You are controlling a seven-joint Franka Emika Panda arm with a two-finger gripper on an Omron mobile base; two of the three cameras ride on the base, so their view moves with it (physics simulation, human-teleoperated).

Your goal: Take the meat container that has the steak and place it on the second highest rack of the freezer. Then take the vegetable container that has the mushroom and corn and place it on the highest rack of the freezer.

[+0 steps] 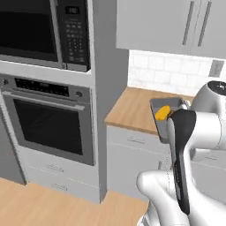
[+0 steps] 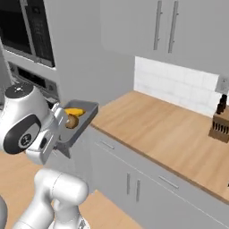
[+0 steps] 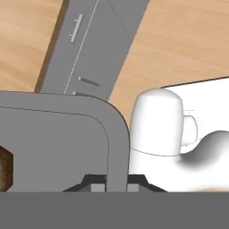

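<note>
The grey vegetable container (image 2: 88, 119) hangs in the air in front of the counter's left end, with my gripper (image 2: 59, 117) shut on its rim. Inside lie the yellow corn (image 2: 74, 112) and the brown mushroom (image 2: 71, 121). From the left base view the container (image 1: 155, 104) shows beside my hand with the corn (image 1: 162, 113) in it. In the hand view my gripper (image 3: 116, 181) straddles the container's rim (image 3: 117, 134), and a brown bit of mushroom (image 3: 4, 172) sits at the left edge. The meat container and the freezer are out of view.
A wall oven (image 1: 50, 121) with a microwave (image 1: 44, 31) above it stands to the left. The wooden counter (image 2: 165, 129) runs right, with a knife block (image 2: 220, 125) at its far end. Upper cabinets (image 2: 161, 31) hang over it.
</note>
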